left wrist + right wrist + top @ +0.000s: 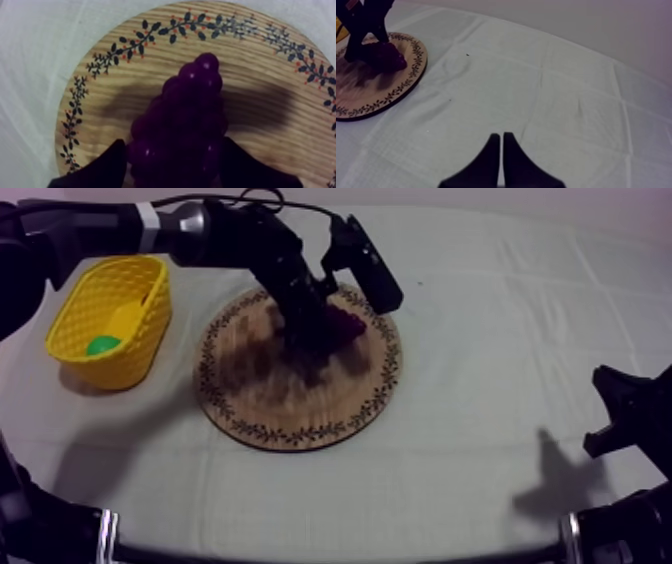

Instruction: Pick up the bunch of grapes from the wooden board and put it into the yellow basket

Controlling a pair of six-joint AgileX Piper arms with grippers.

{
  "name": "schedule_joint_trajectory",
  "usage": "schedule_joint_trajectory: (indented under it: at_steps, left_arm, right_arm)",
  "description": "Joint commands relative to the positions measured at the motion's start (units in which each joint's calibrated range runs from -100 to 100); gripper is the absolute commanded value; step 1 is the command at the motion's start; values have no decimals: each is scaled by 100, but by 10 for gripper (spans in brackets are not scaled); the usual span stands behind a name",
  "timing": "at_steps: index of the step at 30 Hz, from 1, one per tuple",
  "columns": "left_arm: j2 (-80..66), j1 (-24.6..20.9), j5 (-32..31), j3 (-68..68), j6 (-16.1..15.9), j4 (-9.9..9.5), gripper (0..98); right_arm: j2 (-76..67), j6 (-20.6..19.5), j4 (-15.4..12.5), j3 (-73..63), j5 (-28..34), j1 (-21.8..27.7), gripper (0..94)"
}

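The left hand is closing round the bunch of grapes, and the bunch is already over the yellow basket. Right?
Not quite. The left hand is closing round the bunch of grapes, but the bunch is over the wooden board, not the yellow basket; the left wrist view shows it.

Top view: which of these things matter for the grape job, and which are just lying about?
Job: bunch of grapes, the left end effector closing round it; wooden board under it; yellow basket.
Lying about: green toy fruit in the basket; right end effector, shut, over the cloth.
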Motion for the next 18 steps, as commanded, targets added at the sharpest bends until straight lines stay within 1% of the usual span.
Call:
schedule_joint_trajectory:
  at_steps: [1,3,5,9,13,16,18]
  left_arm:
    - [37,-17,14,-16,-5,-6,399]
    - [30,-41,11,-21,-1,-7,341]
    - [-36,-66,10,15,7,-8,312]
    - [-474,-135,75,234,46,-8,295]
    - [-1325,-203,424,657,129,-12,295]
    - [-2116,-291,727,1153,328,-13,293]
    - [-2652,-375,1051,1497,588,-2,291]
  right_arm:
    - [-1,0,1,-3,-3,2,4]
    - [-1,0,1,-3,-3,2,4]
    - [-1,0,1,-3,-3,2,4]
    - [-1,0,1,-3,-3,2,4]
    - [-1,0,1,-3,-3,2,4]
    - [-1,0,1,-3,-3,2,4]
    - [-1,0,1,-3,-3,2,4]
